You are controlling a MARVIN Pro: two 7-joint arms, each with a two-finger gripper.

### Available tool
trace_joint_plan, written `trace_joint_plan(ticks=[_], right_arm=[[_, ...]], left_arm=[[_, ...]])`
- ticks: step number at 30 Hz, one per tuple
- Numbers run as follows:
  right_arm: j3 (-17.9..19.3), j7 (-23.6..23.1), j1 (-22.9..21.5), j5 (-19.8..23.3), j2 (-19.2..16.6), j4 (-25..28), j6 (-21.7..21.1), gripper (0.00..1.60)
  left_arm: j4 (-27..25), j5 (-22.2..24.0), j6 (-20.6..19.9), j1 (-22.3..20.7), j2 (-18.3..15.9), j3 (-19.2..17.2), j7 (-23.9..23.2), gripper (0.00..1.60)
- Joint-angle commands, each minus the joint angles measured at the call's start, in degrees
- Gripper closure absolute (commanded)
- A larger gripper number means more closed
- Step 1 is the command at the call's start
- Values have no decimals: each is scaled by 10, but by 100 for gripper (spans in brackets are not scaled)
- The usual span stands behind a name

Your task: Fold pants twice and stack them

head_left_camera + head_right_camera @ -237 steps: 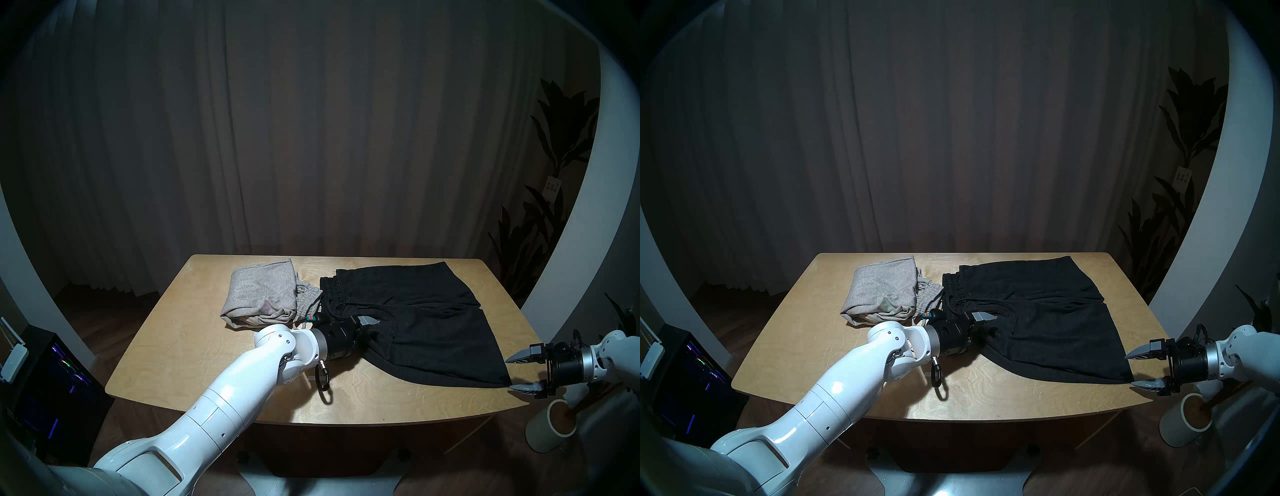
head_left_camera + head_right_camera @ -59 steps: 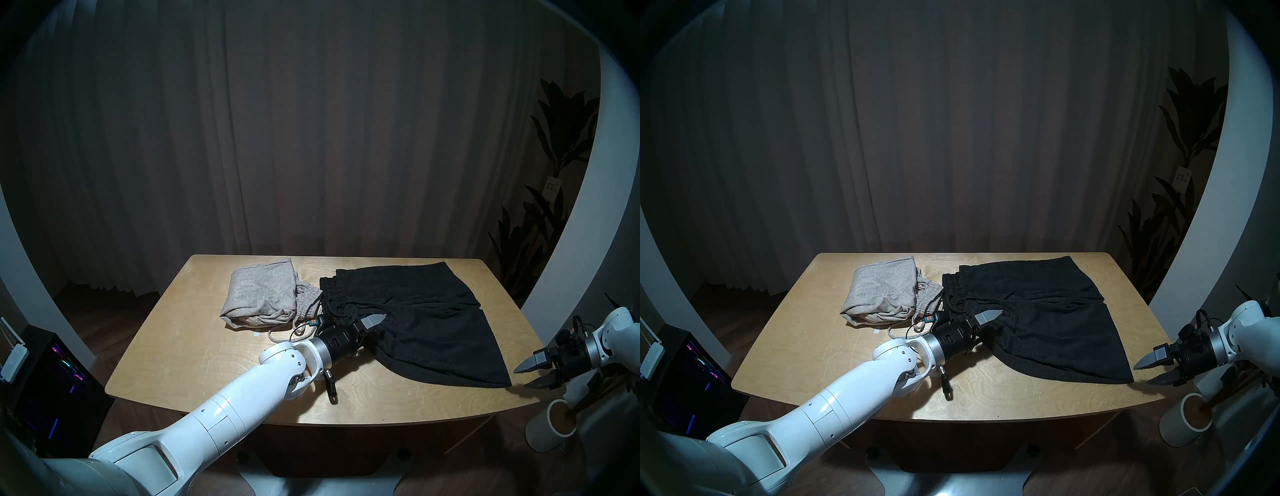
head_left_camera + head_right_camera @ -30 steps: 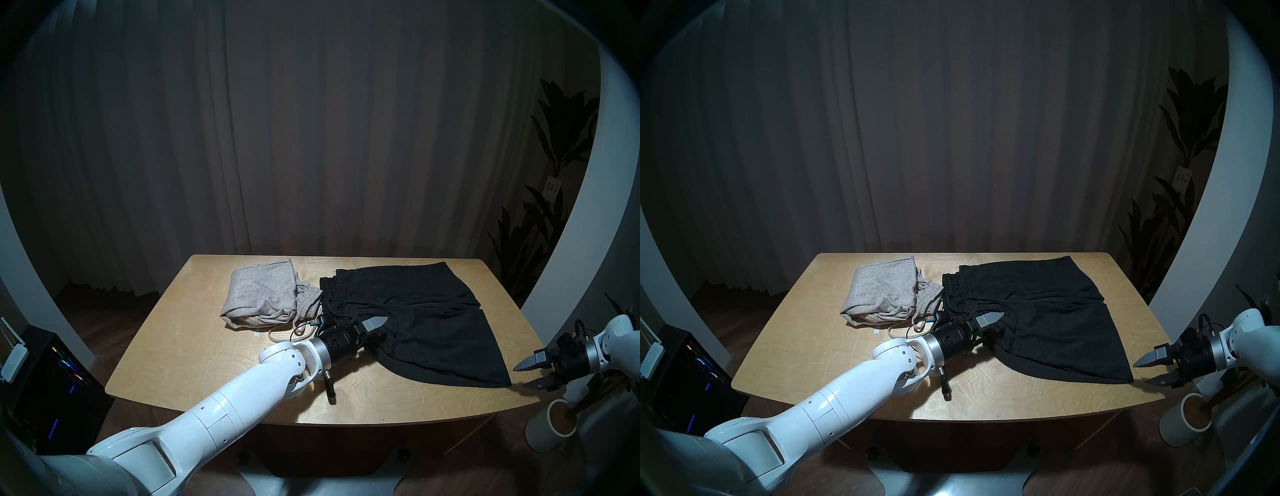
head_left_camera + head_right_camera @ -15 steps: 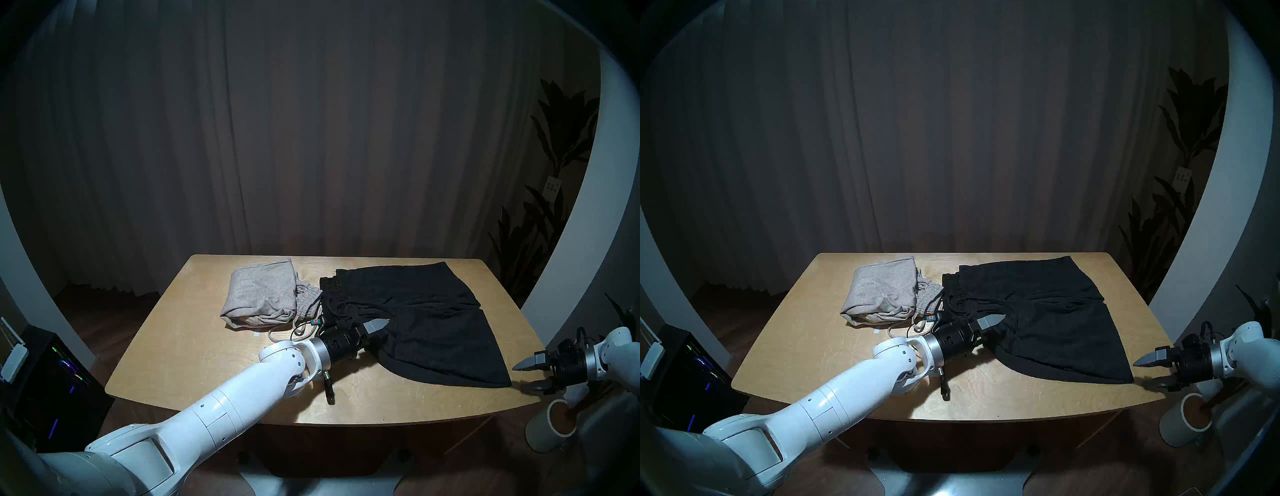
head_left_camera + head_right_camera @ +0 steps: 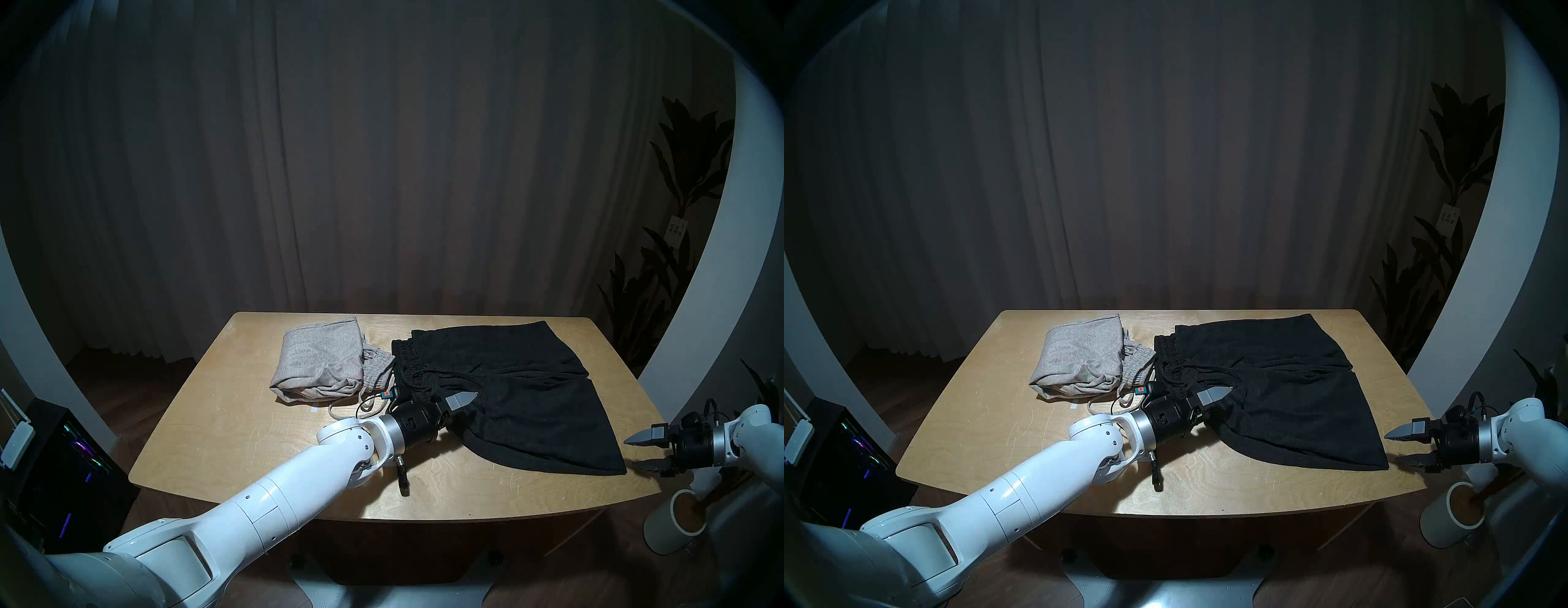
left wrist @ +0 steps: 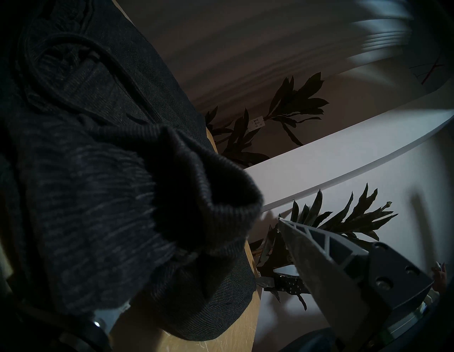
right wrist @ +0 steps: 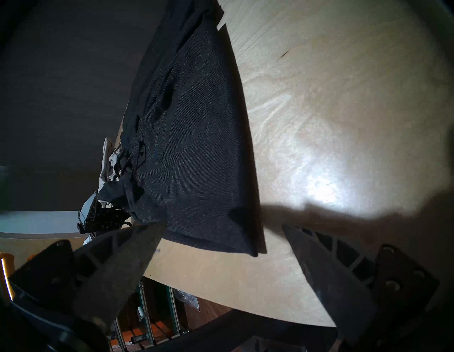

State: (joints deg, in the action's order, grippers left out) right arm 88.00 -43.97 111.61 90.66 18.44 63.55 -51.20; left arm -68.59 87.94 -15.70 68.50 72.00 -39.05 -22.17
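Left gripper (image 5: 458, 409): jaws spread wide, upper finger (image 5: 462, 398) visible above the near waistband corner of the black knit drawstring shorts (image 5: 522, 395), lower finger hidden under or behind the cloth. Left wrist view shows the ribbed waistband bunched between the jaws, not pinched. So: straddling the corner, no grasp yet.

Right gripper (image 5: 640, 453): also spread wide, empty, just off the near hem corner of the black shorts, apart from the fabric. Right wrist view confirms the corner (image 7: 253, 248) sits ahead of the fingertips, roughly between them.

My read: both claws are staged on the two near corners so they can close together and carry the near edge over to the far edge for the first fold. Black pair lies flat and unfolded, so it's early on this garment.

Beyond the left claw, slightly to its left: light heather grey knit shorts (image 5: 320, 367), already folded into a compact bundle, pale cord (image 5: 365, 405) trailing toward the claw. Likely the stack base.

Surface: pale plywood table (image 5: 237, 424) with rounded corners, scuffed. Below the right claw, off the table: white cylinder pot (image 5: 674, 524). Beyond: dark pleated curtain (image 5: 382, 170), tall leafy plant (image 5: 674, 204) far right.
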Motion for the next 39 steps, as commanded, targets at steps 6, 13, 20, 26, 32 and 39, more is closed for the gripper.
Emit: trace_joint_plan(ticks=[6, 13, 20, 26, 32, 39], right_arm=[[-4, 11, -20, 9, 21, -16, 0, 0], [-14, 13, -18, 11, 21, -20, -13, 0], [-26, -6, 13, 15, -9, -23, -38, 0], [-36, -26, 29, 16, -20, -26, -38, 0], [-44, -45, 28, 16, -20, -17, -38, 0], [-47, -56, 18, 17, -19, -6, -38, 0]], left_arm=[[61, -14, -2, 45, -37, 24, 29, 0], [64, -14, 0, 44, -37, 26, 27, 0], [63, -12, -1, 43, -37, 29, 22, 0], [62, -14, -1, 45, -35, 33, 20, 0], [67, -15, 2, 46, -33, 38, 16, 0], [67, -15, 7, 49, -37, 39, 14, 0]])
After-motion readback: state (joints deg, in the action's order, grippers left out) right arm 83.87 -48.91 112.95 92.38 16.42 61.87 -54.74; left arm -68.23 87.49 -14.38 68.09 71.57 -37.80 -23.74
